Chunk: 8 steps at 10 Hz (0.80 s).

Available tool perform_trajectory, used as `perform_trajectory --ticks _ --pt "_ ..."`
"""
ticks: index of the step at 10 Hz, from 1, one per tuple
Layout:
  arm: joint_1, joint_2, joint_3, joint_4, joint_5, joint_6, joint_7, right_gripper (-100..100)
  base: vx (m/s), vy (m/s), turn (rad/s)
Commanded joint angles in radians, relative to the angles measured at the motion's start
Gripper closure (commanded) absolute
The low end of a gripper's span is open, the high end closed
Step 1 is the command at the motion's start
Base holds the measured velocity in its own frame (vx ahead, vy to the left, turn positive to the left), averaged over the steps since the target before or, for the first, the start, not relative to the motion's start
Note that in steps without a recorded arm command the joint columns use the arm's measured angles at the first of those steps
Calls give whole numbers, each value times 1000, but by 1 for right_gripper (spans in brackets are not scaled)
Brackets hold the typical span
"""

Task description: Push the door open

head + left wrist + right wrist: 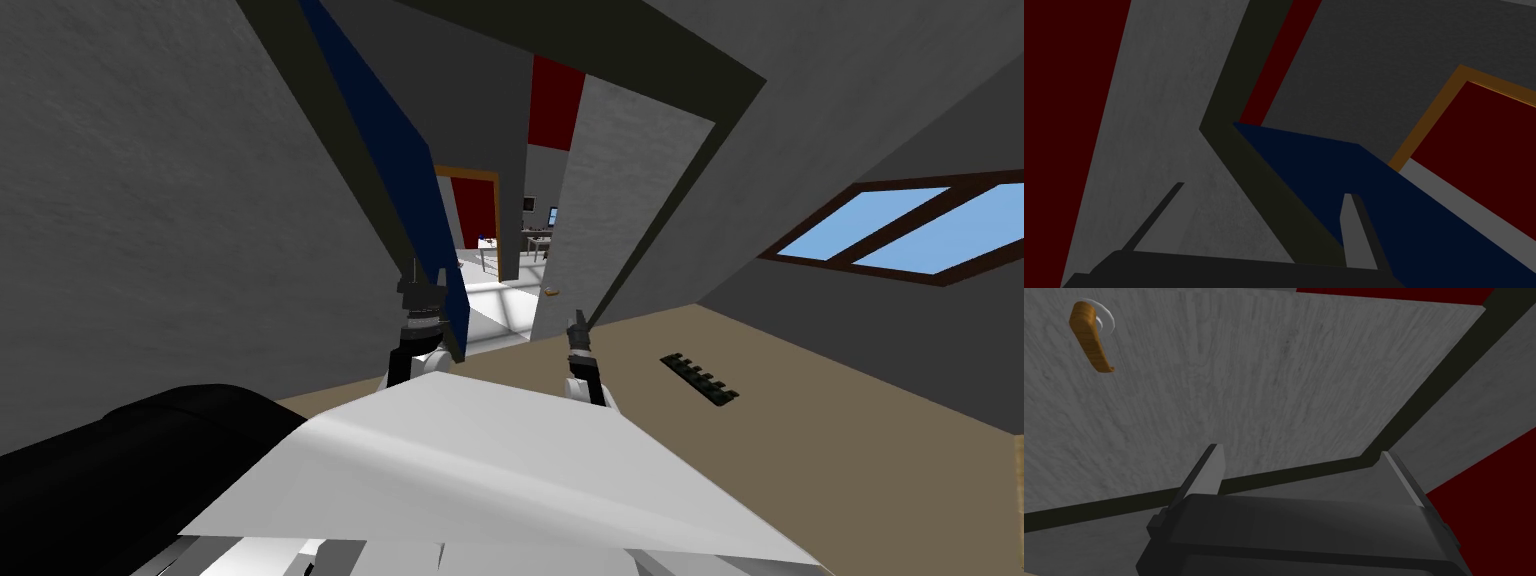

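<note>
The grey door (610, 190) stands swung partly inward on the right side of the dark door frame (690, 180), with a small brown handle (550, 291) near its free edge. My right gripper (578, 322) is open just in front of the door's lower part. In the right wrist view the grey door (1274, 373) is close ahead of the open right gripper (1300, 450), and the brown handle (1091, 338) is off to one side. My left gripper (418, 272) is open at the frame's left post, beside a dark blue panel (395, 160). Its wrist view shows the open left gripper (1264, 190) astride the dark frame (1244, 165) and the blue panel (1374, 200).
Through the gap I see a light floor, small tables (488, 250) and an orange-framed red doorway (472, 205). A window (900, 230) is in the right wall and a floor vent (700, 378) lies on the tan floor. A black rounded shape (130, 450) sits at my lower left.
</note>
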Motion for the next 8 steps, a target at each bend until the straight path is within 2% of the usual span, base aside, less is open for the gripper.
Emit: perform_trajectory --ticks 1,4,5,7,8 --pt "-13 -2 2 35 -2 -8 1 -100 65 -74 26" --pt "-53 -2 20 128 -9 -30 5 -100 64 -73 47" --pt "-53 -2 20 136 -9 -30 5 -100 65 -71 21" --pt "-79 -2 32 192 -13 -45 7 -100 61 -71 43" --pt "-79 -2 32 203 -13 -45 7 -100 52 -63 23"
